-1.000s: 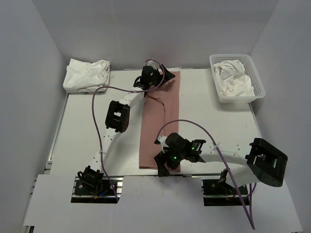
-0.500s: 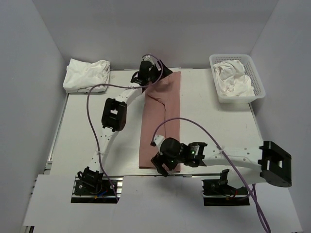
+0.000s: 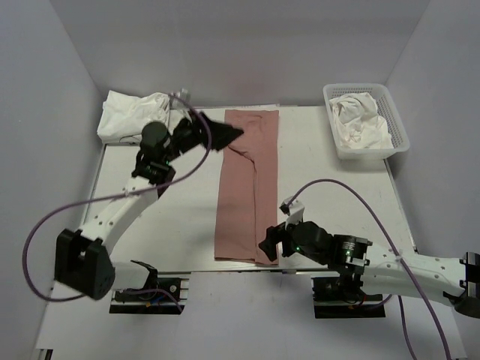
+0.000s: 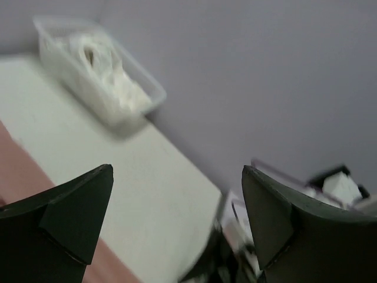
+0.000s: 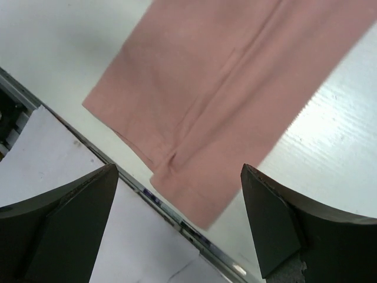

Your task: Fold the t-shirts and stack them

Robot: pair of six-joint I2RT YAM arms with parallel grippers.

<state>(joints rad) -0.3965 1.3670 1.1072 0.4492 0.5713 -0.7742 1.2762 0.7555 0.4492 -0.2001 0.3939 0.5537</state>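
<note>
The dusty-pink t-shirt lies folded into a long narrow strip down the middle of the table; no print shows. My left gripper hovers open beside the strip's far left corner, holding nothing. In the left wrist view the left gripper has bare table between its fingers and pink cloth at the lower left. My right gripper is open at the strip's near right corner. The right wrist view shows the right gripper above the pink shirt's near end, empty. White t-shirts sit folded in a stack at the back left.
A white plastic basket at the back right holds more white cloth; the basket also appears blurred in the left wrist view. The table's metal front edge runs just below the pink shirt's near end. Purple cables loop off both arms.
The left arm has swung out to the left, and its gripper has come off the shirt's far end. The right arm has drawn back toward the right. The shirt's far end now lies flat.
</note>
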